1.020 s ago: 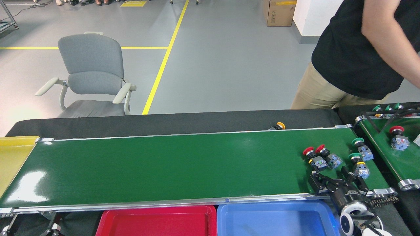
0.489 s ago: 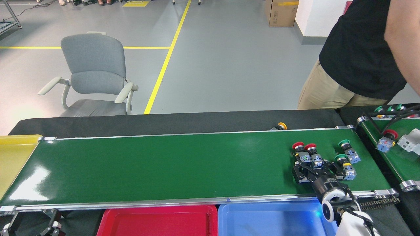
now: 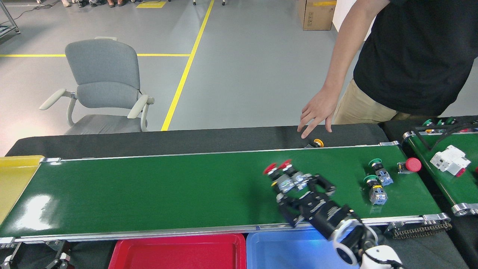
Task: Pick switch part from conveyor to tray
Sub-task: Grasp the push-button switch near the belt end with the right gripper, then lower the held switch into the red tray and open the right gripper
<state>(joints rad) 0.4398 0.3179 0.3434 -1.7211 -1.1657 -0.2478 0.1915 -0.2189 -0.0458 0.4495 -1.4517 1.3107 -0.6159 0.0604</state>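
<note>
The conveyor [image 3: 149, 190] is a long glossy green belt running left to right. Two red-capped switch parts [image 3: 285, 175] are held side by side above it, right of the middle. My right gripper [image 3: 300, 192] comes in from the bottom right and is closed on them, one of its fingers [image 3: 323, 183] to their right and the other below them. Both are gripped. Two green-capped switch parts [image 3: 375, 179] and a red mushroom one [image 3: 410, 164] lie near the belt's right end. A red tray [image 3: 179, 250] and a blue tray [image 3: 291, 248] sit in front of the belt.
A person stands behind the belt at the right, a hand [image 3: 317, 112] hanging just above a yellow-capped part [image 3: 317, 142] on the black strip. A narrower green belt [image 3: 444, 179] at the right carries a white part [image 3: 450, 160]. A yellow tray [image 3: 15, 179] sits at the left end. Dark parts [image 3: 59, 257] show at the bottom left.
My right gripper has closed on the two red-capped parts and carried them left along the belt. A red mushroom part has come onto the belt's right end. The person's hand has reached down.
</note>
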